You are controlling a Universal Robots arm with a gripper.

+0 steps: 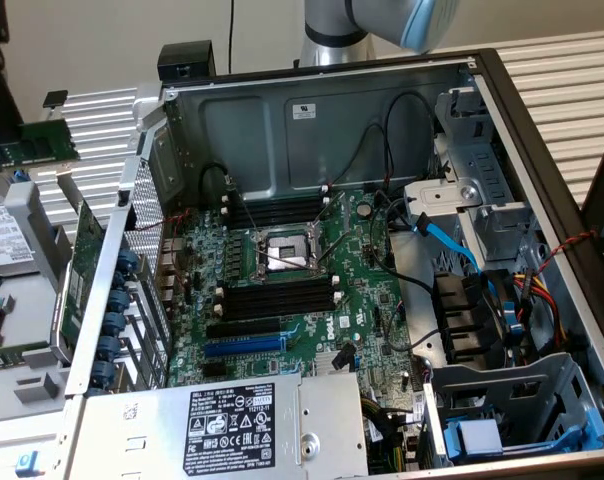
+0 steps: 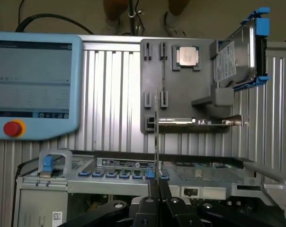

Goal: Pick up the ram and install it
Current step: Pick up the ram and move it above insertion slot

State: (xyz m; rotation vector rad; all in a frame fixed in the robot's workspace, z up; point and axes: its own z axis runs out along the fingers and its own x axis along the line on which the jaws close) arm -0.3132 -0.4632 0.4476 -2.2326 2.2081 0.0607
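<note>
In the wrist view my gripper [image 2: 155, 201] is shut on the ram [image 2: 156, 142]. The ram shows edge-on as a thin upright strip rising from between the black fingers [image 2: 147, 208]. Behind it is the computer case's wall with a row of blue clips [image 2: 124, 174]. In the exterior view the open case [image 1: 312, 110] holds the green motherboard [image 1: 367, 330]. Two banks of long black memory slots with white end clips [image 1: 277, 211] [image 1: 278, 295] flank the processor socket [image 1: 282, 255]. The arm's blue-capped joint [image 1: 422, 22] hangs over the case's back wall.
A grey holder tray [image 2: 181, 94] beyond the case carries a processor [image 2: 186, 56], a hard drive [image 2: 237, 54] and an expansion card [image 2: 195, 121]. A blue teach pendant [image 2: 34, 85] stands beside it. Cables [image 1: 452, 245], drive cages [image 1: 502, 410] and the power supply [image 1: 232, 420] crowd the case.
</note>
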